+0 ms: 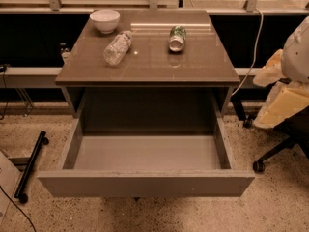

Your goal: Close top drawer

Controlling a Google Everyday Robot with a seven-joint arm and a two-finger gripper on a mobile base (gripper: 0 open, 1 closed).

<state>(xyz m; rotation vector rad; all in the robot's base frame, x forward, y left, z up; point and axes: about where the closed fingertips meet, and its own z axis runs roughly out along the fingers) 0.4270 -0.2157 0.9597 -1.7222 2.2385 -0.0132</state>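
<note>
Presently: Top Drawer Open, Approach Step Pending

1. Status. The top drawer (145,182) is pulled far out from under the counter (149,66), and its front panel is the part nearest the camera. My pincer is at the right edge of this view, partly spread, though I cannot tell whether it is closing. Nothing is touching the drawer. I judge the task to be at the approach step, with no closing push begun.

2. Next move. The front panel is flat and has no handle, so there is nothing to pinch. The move calls for a straight push on the panel face, near its middle so the box does not skew on its runners, driven toward the cabinet until the panel sits flush.

3. Materials and shapes.
- Drawer: a wide, matte grey-brown panel and a deep rectangular box with a lighter grey, smooth interior that holds nothing visible.
- Counter: glossy brown, showing reflections.
- On it, well behind the drawer: a round white bowl (105,20), a clear crinkled plastic bottle (118,47) lying on its side, and a can (177,37) also lying down.
- Floor (270,207): speckled, hard.

4. Caution. A hard shove may roll the bottle or the can.
</note>
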